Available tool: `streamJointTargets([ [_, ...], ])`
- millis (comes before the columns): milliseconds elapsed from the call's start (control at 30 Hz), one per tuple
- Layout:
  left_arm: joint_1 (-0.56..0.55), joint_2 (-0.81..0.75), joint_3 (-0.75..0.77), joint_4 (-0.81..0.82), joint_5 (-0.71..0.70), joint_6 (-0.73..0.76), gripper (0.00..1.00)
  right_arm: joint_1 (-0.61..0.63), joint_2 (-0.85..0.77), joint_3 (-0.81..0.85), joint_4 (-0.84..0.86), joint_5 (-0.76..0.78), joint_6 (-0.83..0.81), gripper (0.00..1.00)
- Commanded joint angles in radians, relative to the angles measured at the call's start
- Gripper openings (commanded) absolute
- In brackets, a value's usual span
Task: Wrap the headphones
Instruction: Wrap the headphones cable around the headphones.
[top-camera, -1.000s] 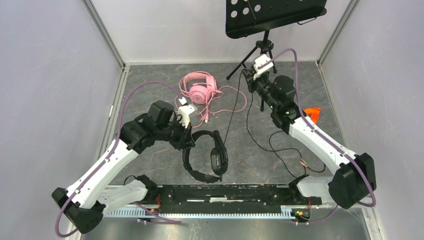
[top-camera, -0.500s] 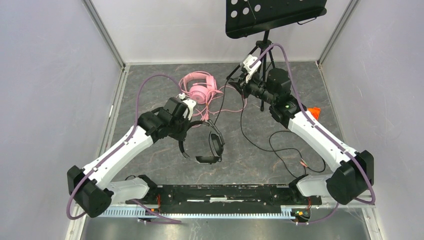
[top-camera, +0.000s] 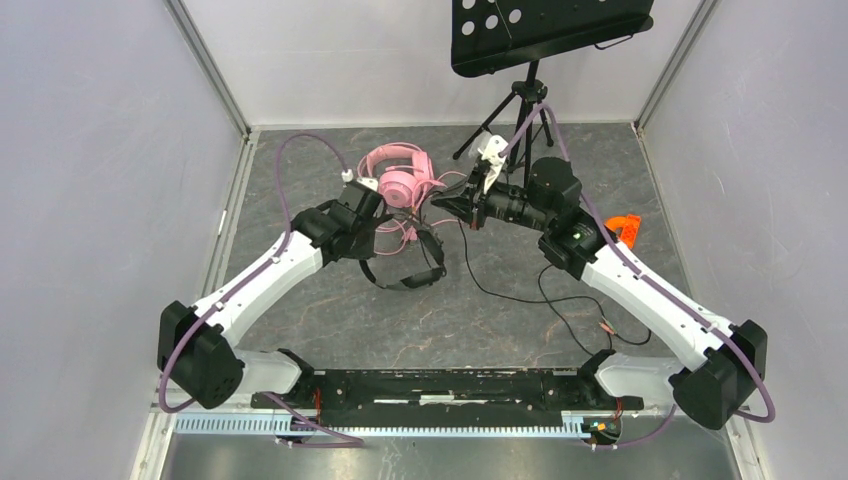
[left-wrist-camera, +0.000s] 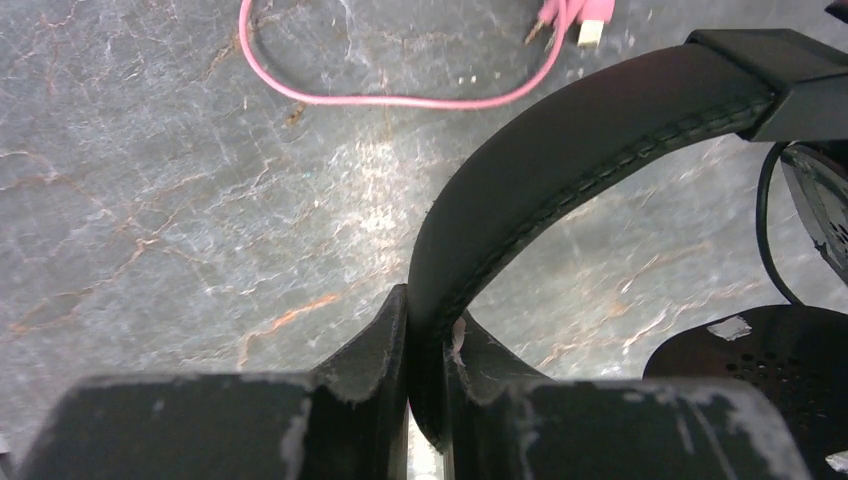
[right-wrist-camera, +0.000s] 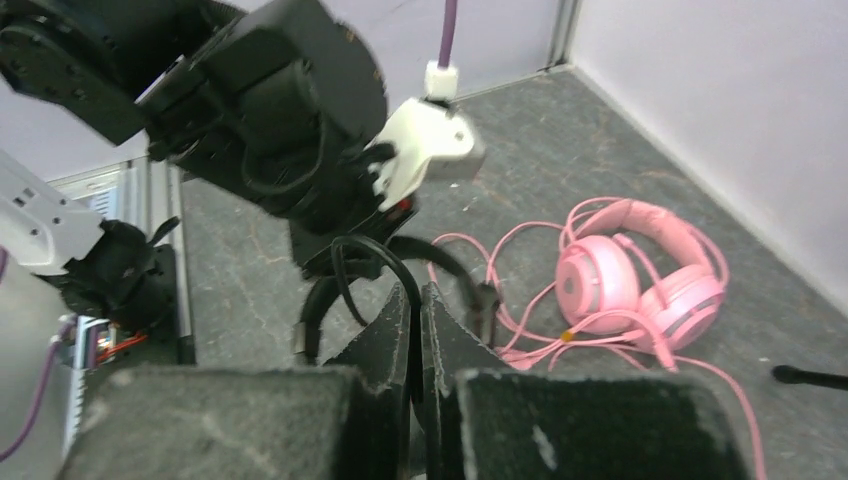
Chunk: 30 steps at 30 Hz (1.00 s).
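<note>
Black headset (top-camera: 405, 284) nearer pink headset (top-camera: 400, 185) | 2 headsets | left pincer (left-wrist-camera: 425, 320) grips it | right pincer (right-wrist-camera: 415, 295) pinches cable (top-camera: 468, 258)

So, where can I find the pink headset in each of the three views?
Top external: the pink headset lies at the rear centre, between the two arms' tips.
Left wrist: not in it; only its pink cable crosses the top.
Right wrist: the pink headset lies right of centre.
Shared landmark: the black headset shows in all three views.
</note>
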Motion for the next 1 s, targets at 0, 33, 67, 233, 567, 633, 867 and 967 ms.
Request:
streamJointTargets([
  [0,0.047,-0.040,0.016,0.166,0.052,-0.160,0.02,0.047,0.011,-0.022,-0.035,-0.041,0.077,0.00],
  [33,0.055,-0.050,0.005,0.187,0.061,-0.178,0.02,0.063,0.016,-0.025,-0.042,-0.038,0.081,0.00],
  [67,0.067,-0.056,-0.003,0.203,0.070,-0.193,0.02,0.076,0.020,-0.026,-0.046,-0.033,0.085,0.00],
  [233,0.148,-0.105,-0.061,0.295,0.153,-0.302,0.02,0.134,0.009,-0.069,-0.007,-0.031,0.152,0.00],
  [567,0.233,-0.217,-0.151,0.506,0.297,-0.477,0.02,0.192,-0.028,-0.262,0.120,0.000,0.173,0.00],
  [633,0.237,-0.242,-0.159,0.535,0.330,-0.501,0.02,0.192,-0.033,-0.285,0.118,0.019,0.160,0.00],
  [867,0.251,-0.309,-0.169,0.591,0.414,-0.563,0.02,0.191,-0.039,-0.344,0.101,0.096,0.114,0.00],
  [967,0.254,-0.345,-0.163,0.582,0.415,-0.565,0.02,0.192,-0.058,-0.370,0.087,0.183,0.065,0.00],
])
